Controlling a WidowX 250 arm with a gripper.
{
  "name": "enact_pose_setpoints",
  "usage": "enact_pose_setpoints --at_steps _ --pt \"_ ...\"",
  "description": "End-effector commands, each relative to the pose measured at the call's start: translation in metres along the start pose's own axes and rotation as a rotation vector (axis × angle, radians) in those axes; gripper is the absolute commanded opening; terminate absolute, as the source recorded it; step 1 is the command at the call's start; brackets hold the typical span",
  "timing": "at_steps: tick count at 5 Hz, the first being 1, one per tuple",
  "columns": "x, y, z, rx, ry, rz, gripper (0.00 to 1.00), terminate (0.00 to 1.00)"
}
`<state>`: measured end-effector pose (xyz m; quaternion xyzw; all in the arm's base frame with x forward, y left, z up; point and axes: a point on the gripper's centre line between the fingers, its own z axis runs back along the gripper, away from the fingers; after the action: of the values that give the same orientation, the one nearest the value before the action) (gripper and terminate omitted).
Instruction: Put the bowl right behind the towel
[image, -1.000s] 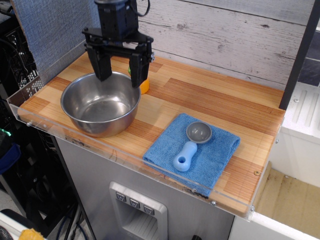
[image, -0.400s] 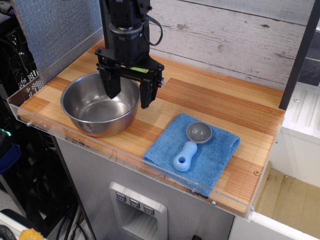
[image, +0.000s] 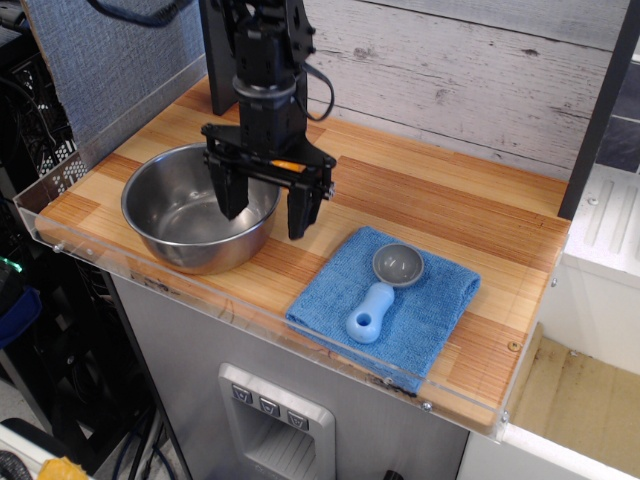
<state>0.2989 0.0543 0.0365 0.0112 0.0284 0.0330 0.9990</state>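
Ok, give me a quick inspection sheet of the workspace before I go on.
Surface: wooden counter with a clear rim.
Job's things: bowl at left; towel front right, apart from it.
Clutter: scoop lying on the towel; an orange object, mostly hidden behind the arm.
Claw: claw open, one finger over the bowl's inside, one outside its right rim.
Cables: black cable on the arm.
Surroundings: plank wall behind.
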Motion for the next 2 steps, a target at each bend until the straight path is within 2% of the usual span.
enact_pose_setpoints --at_steps 1,2 --pt "0.0051 -0.0041 0.0054 0.024 -0.009 -0.007 0.00 0.00" --pt "0.0063 -0.0098 0.0060 0.026 -0.006 -0.014 0.00 0.00"
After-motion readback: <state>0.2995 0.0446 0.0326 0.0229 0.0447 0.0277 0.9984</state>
